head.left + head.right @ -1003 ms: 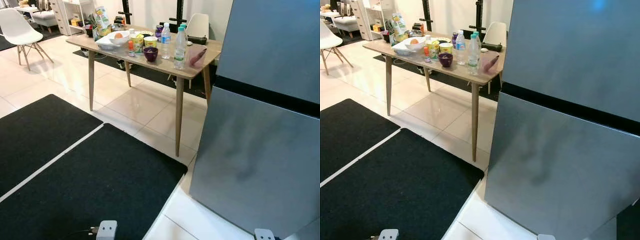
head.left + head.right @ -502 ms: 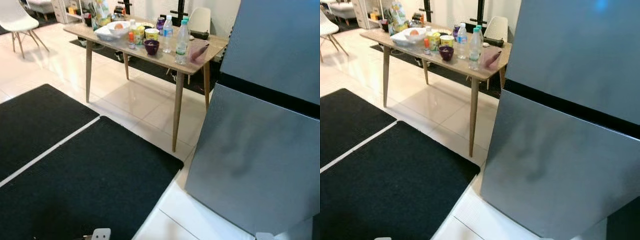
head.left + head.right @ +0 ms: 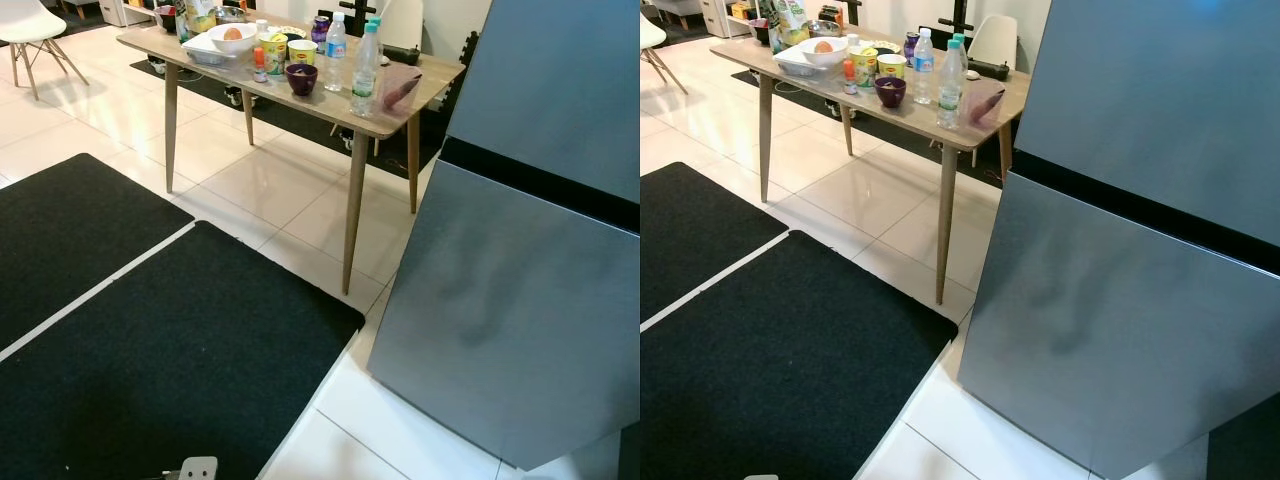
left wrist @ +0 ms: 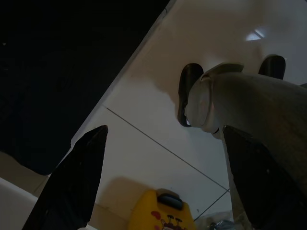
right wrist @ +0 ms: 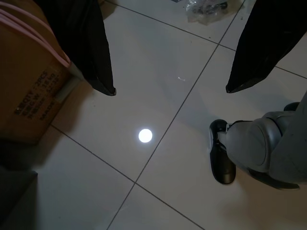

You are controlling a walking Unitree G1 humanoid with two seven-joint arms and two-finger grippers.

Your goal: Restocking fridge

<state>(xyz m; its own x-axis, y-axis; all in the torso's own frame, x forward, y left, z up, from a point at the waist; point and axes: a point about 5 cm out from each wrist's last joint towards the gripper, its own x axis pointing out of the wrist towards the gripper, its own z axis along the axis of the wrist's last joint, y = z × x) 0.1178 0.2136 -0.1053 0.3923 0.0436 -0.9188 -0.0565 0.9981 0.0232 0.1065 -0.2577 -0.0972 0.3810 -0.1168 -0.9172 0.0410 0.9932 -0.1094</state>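
Observation:
The tall grey fridge [image 3: 530, 300] stands on the right with both doors shut. Left of it is a wooden table [image 3: 352, 190] holding three clear water bottles [image 3: 363, 70], a purple bowl [image 3: 301, 78], a white bowl with an orange fruit [image 3: 232, 38], yellow cups [image 3: 273, 52] and a pink item [image 3: 400, 88]. My left gripper [image 4: 164, 129] hangs open over the tiled floor, holding nothing. Over the tiles too, my right gripper [image 5: 169, 90] is open and empty.
Two black mats [image 3: 170, 370] cover the floor in front of me, with a white tile strip between them. A white chair [image 3: 25, 20] stands far left. Near my feet [image 5: 223, 158] are a cardboard box [image 5: 29, 91] and a yellow object [image 4: 163, 213].
The whole view has shifted: the camera has moved forward toward the table and fridge, which now sit higher and nearer. Nothing on the table has moved.

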